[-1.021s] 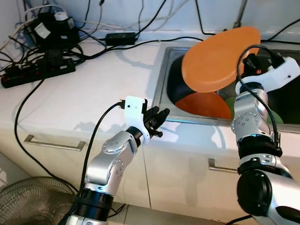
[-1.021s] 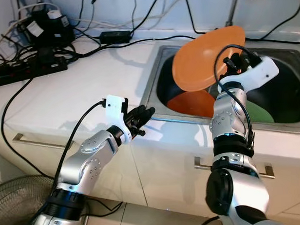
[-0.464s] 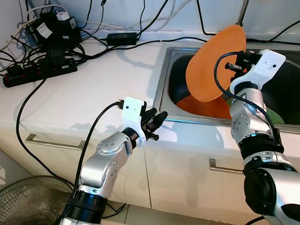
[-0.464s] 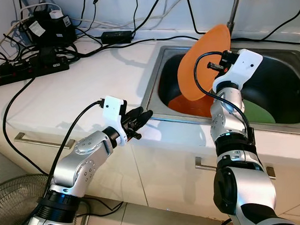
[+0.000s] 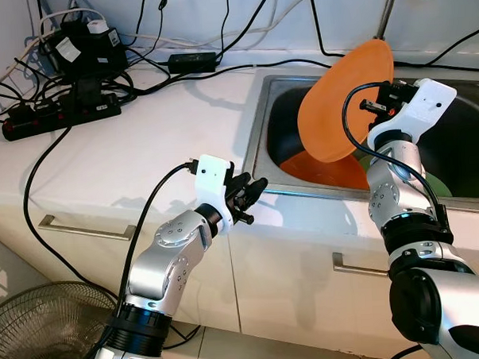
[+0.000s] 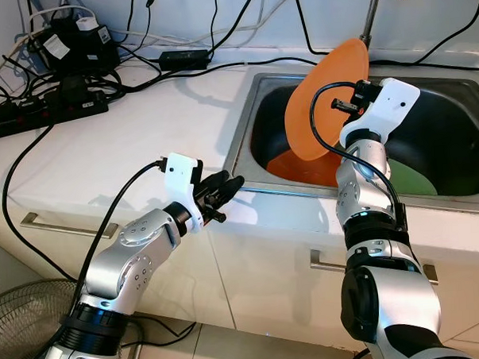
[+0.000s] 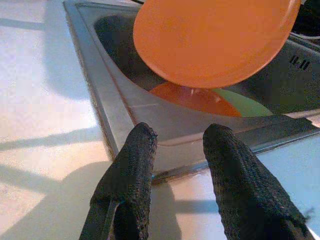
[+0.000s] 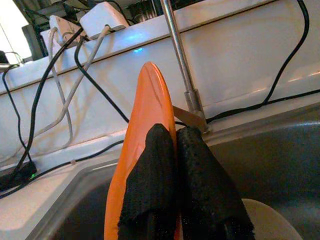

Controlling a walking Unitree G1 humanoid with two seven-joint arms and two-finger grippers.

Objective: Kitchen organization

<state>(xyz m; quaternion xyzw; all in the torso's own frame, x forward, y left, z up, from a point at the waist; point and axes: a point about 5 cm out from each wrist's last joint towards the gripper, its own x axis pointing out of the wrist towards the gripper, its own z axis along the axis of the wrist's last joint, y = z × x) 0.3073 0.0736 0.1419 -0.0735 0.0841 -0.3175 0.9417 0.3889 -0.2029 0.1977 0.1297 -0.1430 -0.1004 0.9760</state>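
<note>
Both eye views were bright, evenly lit and sharp, with no motion blur. The white worktop was close to overexposed; the arms cast soft shadows across it toward the robot. The sink rim carried a bluish glint on its front edge. In the left wrist view, the near black fingers were slightly soft. The right wrist view was dimmer, with a blown-out patch at one corner.

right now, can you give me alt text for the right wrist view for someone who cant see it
The right hand pinches the rim of an orange plate seen edge-on, held upright over a steel sink. Behind it a faucet pipe rises against a white wall, with black cables trailing along the counter.
</note>
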